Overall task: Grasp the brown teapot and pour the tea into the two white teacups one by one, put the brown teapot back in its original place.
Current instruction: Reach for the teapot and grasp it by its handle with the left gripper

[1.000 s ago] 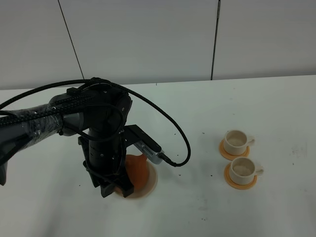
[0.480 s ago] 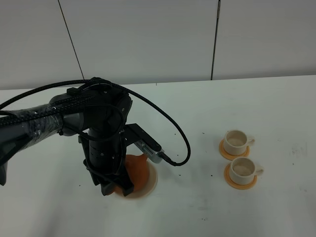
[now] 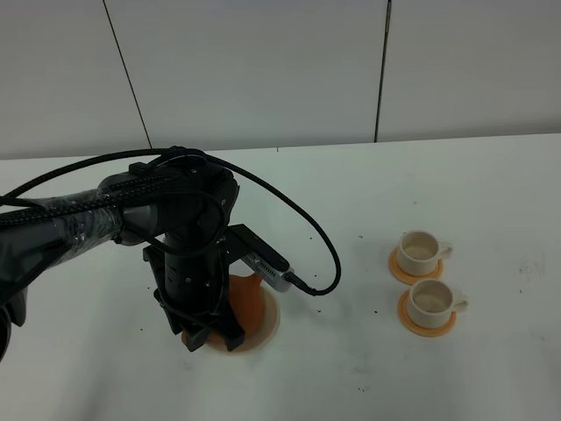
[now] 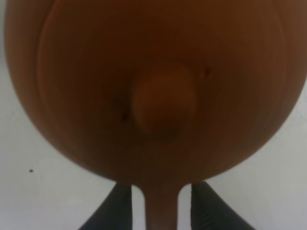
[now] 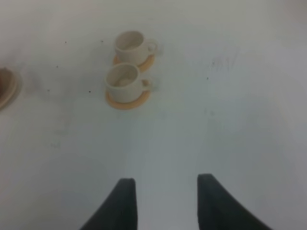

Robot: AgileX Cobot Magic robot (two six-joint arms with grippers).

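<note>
Left arm (image 3: 105, 215) bent steeply down over brown teapot (image 3: 252, 301) on beige trivet (image 3: 273, 323), left gripper (image 4: 160, 187) fingers flanking its handle, clamped or not unclear; white tabletop (image 3: 351, 202), two white teacups (image 3: 419, 252) (image 3: 429, 301) close together, panelled wall (image 3: 263, 70).

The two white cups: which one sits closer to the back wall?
The rear cup; the other cup stands just in front of it, nearer the camera.

Lighting is even and diffuse. The brown teapot (image 4: 163, 96) appears dim and defocused; the right wrist view is soft.
</note>
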